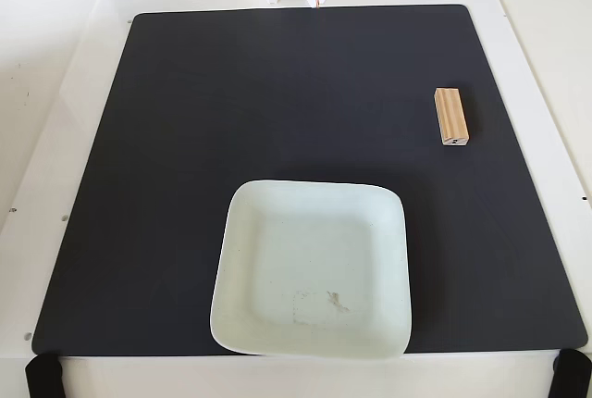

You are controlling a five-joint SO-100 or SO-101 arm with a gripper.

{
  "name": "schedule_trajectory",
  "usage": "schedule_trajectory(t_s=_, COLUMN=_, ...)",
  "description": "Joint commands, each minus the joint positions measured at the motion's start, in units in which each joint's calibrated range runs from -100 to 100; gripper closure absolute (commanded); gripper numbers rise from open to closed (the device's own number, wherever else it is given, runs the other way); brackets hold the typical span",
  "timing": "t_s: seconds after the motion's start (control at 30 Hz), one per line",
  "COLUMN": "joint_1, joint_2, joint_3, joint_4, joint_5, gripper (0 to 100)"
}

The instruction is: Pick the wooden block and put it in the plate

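Wooden block (451, 117) untouched on the black mat (185, 139), right of and above the plate (313, 270).
Gripper (317, 2) barely seen at the top edge, aperture not discernible; a skewed approach could knock the block away.

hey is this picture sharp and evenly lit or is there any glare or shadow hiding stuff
In the fixed view: sharp, bright, even light; the wooden block and plate cast almost no shadow; the white table looks nearly washed out; the hand is small at the top edge, its state unclear.
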Motion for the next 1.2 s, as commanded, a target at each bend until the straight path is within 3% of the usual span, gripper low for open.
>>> schedule_trajectory(t_s=0.0, joint_1=-2.0, joint_2=13.1, joint_3=-14.1, joint_4=-0.5, joint_5=0.2, gripper=99)
schedule_trajectory(t_s=0.47, joint_1=-11.3, joint_2=55.8, joint_3=-52.0, joint_4=0.3, joint_5=-0.3, gripper=99)
schedule_trajectory(t_s=0.73, joint_1=-17.0, joint_2=70.8, joint_3=-63.5, joint_4=0.3, joint_5=-7.4, gripper=99)
schedule_trajectory(t_s=0.9, joint_1=-21.2, joint_2=77.1, joint_3=-66.9, joint_4=0.0, joint_5=-12.4, gripper=90)
schedule_trajectory(t_s=1.17, joint_1=-22.4, joint_2=84.2, joint_3=-66.9, joint_4=-2.0, joint_5=-13.8, gripper=84)
